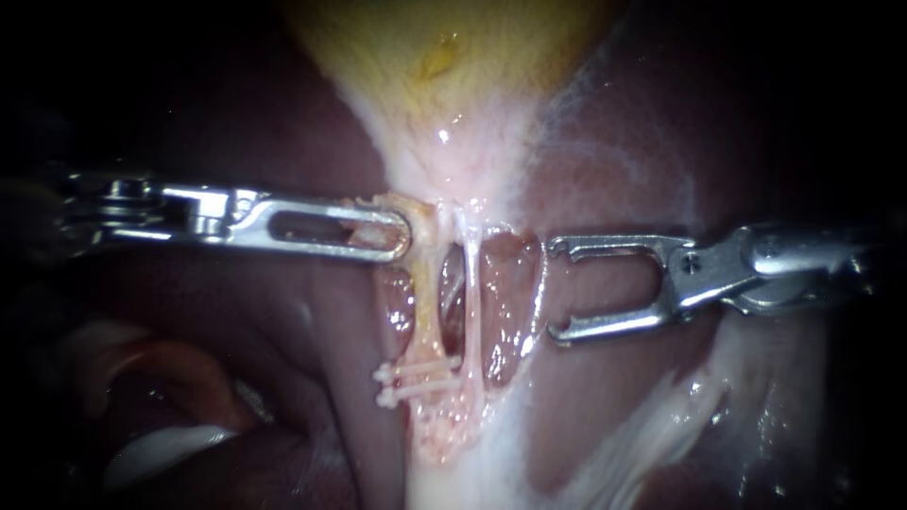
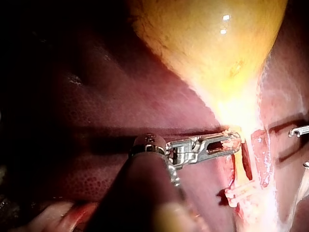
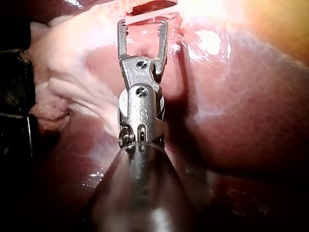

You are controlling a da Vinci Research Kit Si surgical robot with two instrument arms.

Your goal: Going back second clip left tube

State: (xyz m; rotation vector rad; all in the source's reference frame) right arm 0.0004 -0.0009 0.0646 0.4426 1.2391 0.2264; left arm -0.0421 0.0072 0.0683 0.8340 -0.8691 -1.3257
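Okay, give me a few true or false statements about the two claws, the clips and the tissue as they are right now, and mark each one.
1. The right claw is open and empty. True.
2. The left claw grips nothing. False: it is shut on tissue at the top of the tubes.
3. Two white clips sit on the tubes, farther from the gallbladder than the left claw. True.
4. The gallbladder is dark red. False: it is yellow; the liver is dark red.
5. The claws touch each other. False: the tubes stand between them.
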